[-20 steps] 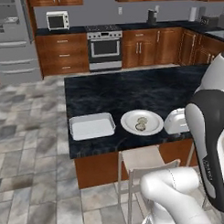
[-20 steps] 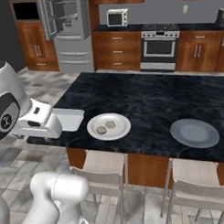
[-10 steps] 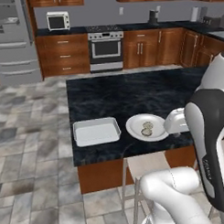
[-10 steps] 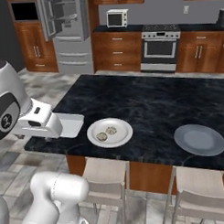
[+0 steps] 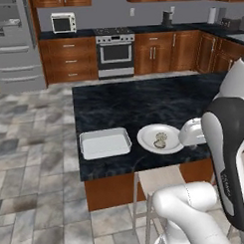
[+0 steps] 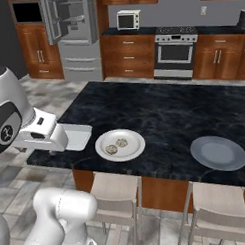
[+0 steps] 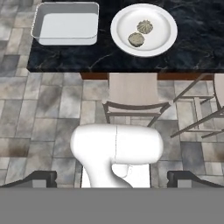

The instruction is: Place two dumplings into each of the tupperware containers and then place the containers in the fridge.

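A pale tupperware container [image 7: 65,22] lies empty near the island counter's front edge. To its right, a white plate [image 7: 162,30] holds two tan dumplings [image 7: 136,39] [image 7: 145,26]. My gripper [image 7: 111,181] hangs open in front of the counter edge and above a stool, looking straight down, with nothing between its fingertips [image 7: 30,179]. In the left base view the container [image 5: 105,143] and plate [image 5: 147,135] sit left of my hand [image 5: 194,133]. In the right base view my hand [image 6: 42,135] covers part of the container [image 6: 77,137]. The fridge [image 6: 71,26] stands at the back with its upper door open.
A round grey-blue plate [image 6: 218,152] lies bare on the counter's right. Two stools [image 7: 133,94] [image 6: 218,216] stand under the counter's front edge. Cabinets, a stove [image 5: 115,52] and a microwave [image 5: 63,22] line the back wall, across a tiled floor [image 5: 34,127].
The whole picture shifted slightly at first, so the base crept nearer the counter, then held still. The container, plates and dumplings stay put, and the gripper stays open.
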